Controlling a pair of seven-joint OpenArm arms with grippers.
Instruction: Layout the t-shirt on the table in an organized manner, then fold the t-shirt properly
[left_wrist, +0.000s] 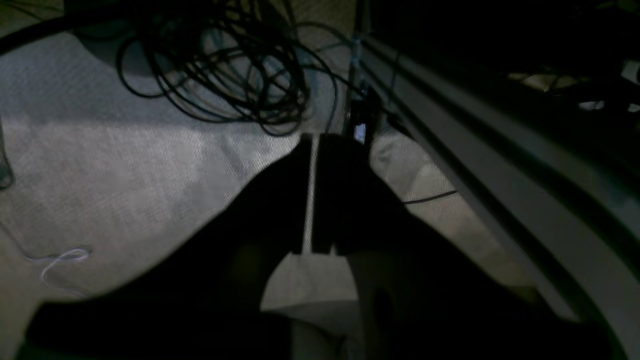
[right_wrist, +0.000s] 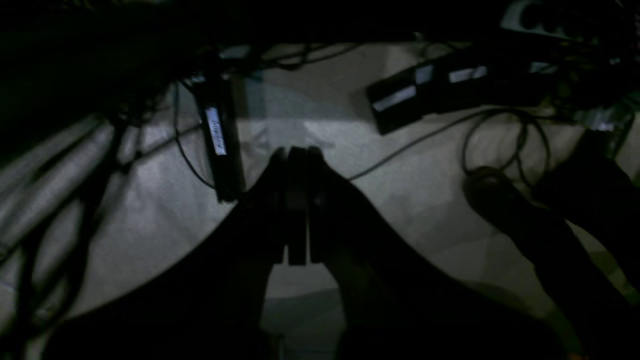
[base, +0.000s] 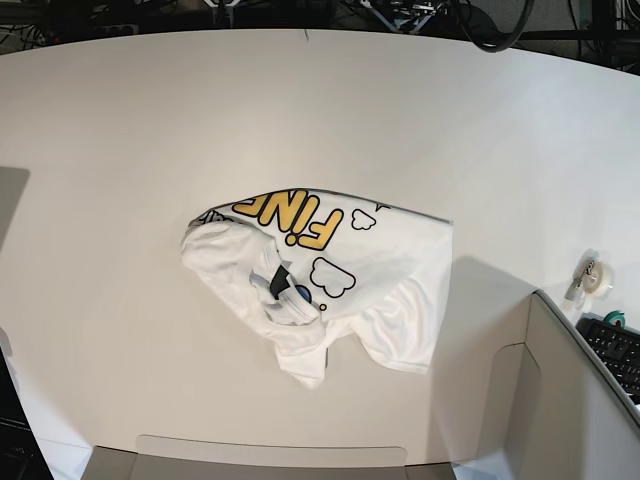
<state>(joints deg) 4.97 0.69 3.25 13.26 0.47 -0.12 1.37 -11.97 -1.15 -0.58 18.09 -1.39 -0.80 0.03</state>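
The t-shirt (base: 350, 290) lies crumpled near the middle of the white table (base: 150, 150), print side up, with yellow letters and cloud shapes showing. Its lower left part is bunched and folded over, and the dark neck label (base: 280, 281) shows in the folds. Only the gripper tips show at the top edge of the base view. In the left wrist view my left gripper (left_wrist: 312, 142) is shut with only a thin slit between its dark fingers and nothing held; it points at carpeted floor. My right gripper (right_wrist: 297, 152) is likewise shut and empty above the floor.
A grey box-like panel (base: 570, 400) stands at the table's front right, with a tape roll (base: 597, 275) and a keyboard (base: 620, 350) beside it. A coil of black cables (left_wrist: 225, 75) and a metal rail (left_wrist: 500, 165) are below the left gripper. Power strips (right_wrist: 220, 135) and cords lie below the right gripper.
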